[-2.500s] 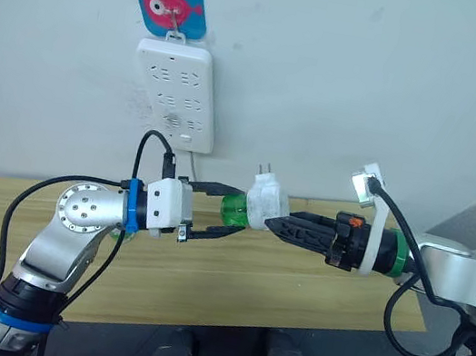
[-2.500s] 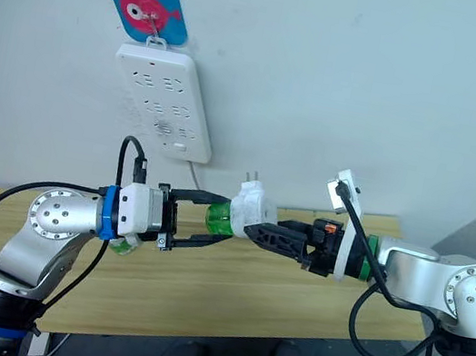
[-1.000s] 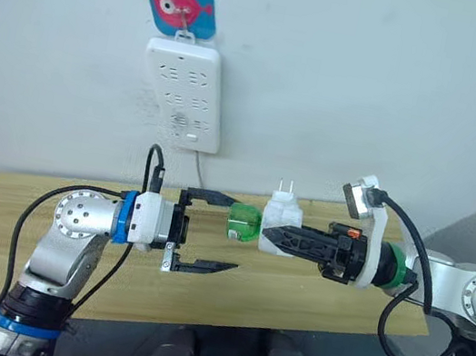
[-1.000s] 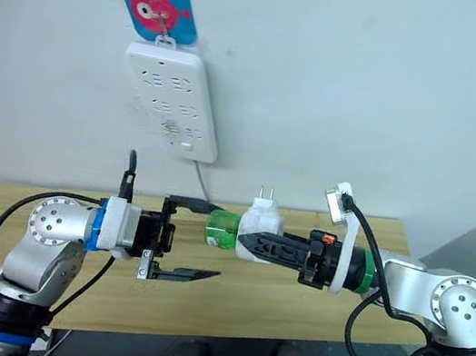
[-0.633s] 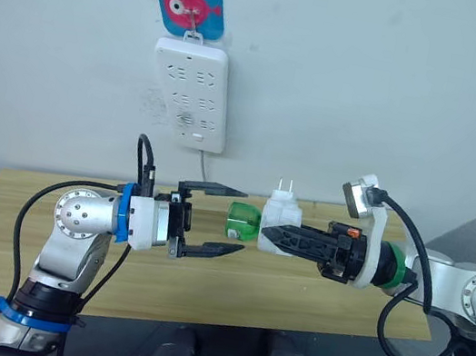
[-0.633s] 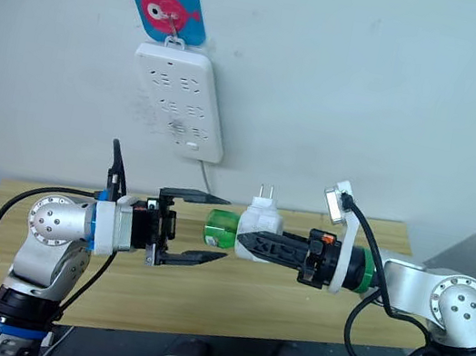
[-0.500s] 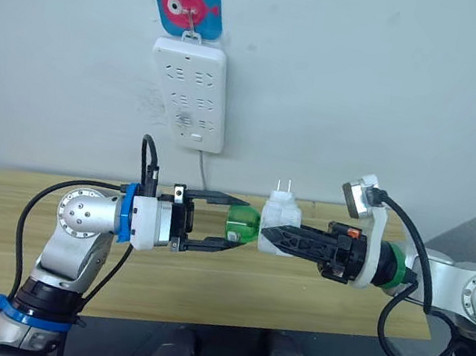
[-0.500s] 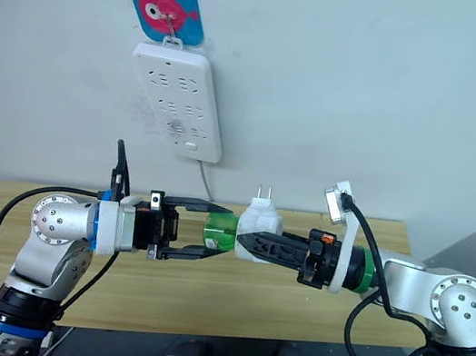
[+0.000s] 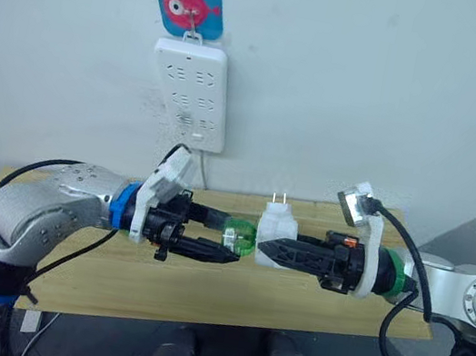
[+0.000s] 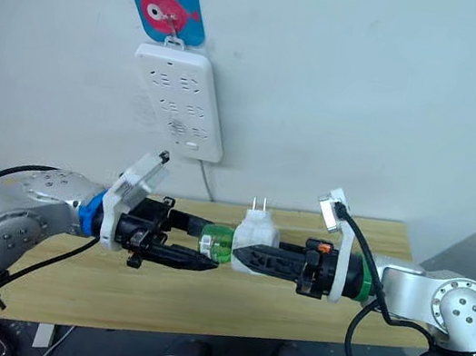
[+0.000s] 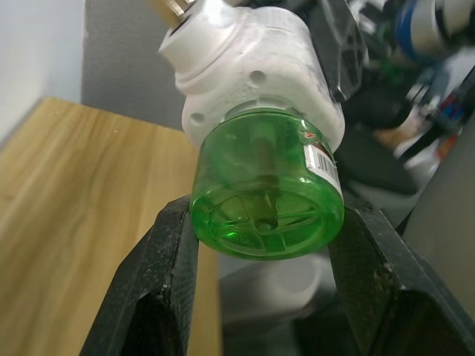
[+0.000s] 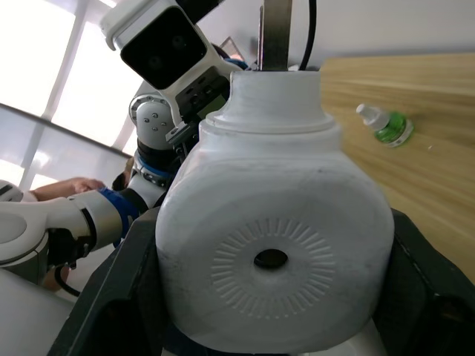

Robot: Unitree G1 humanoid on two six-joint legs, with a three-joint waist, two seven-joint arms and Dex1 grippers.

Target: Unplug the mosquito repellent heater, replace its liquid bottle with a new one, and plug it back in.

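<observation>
The mosquito repellent heater is a small white unit held in mid-air over the table, its two prongs pointing up. My right gripper is shut on its body from the right. The green liquid bottle sticks out of the heater towards my left arm. My left gripper is shut on that bottle. In the left wrist view both fingers press against the bottle's sides. In the right wrist view the heater's round vent faces the camera. A second small green bottle with a white cap lies on the table.
A long white power strip hangs on the wall under a blue fish sign, up and to the left of the grippers. Its cord drops behind the wooden table.
My left wrist has rolled over and its fingers, already closed a second ago, are still on the green bottle. The right gripper and heater have barely moved.
</observation>
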